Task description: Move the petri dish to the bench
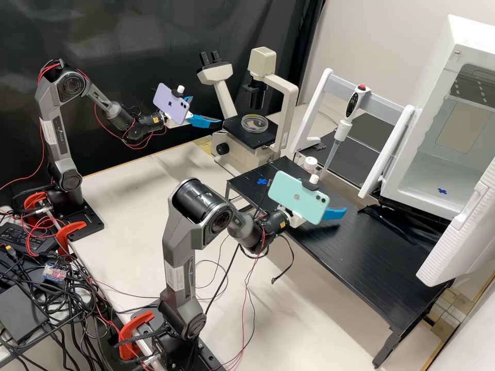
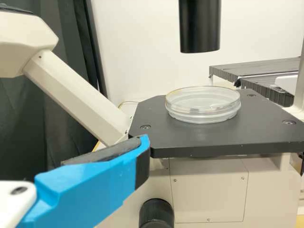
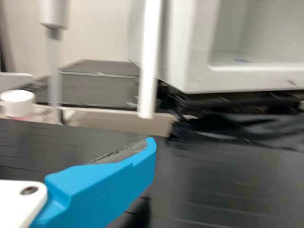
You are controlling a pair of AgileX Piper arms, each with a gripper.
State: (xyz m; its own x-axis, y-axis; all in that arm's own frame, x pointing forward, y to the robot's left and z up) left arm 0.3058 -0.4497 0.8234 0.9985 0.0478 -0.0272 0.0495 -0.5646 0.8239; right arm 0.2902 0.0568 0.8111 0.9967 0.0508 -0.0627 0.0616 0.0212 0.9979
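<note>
Pale wall behind, petri dish on black microscope stage.

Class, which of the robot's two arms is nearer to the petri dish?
Left. The left arm ends just short of the microscope stage that bears the petri dish; the right arm ends farther off, above the black bench.

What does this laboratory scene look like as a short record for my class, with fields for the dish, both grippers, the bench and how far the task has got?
dish: clear petri dish on the microscope stage
left gripper: open, empty, beside the stage
right gripper: empty, over the black bench
bench markings: blue cross
behind bench: small white-capped container
task progress: dish not yet on the bench
</note>
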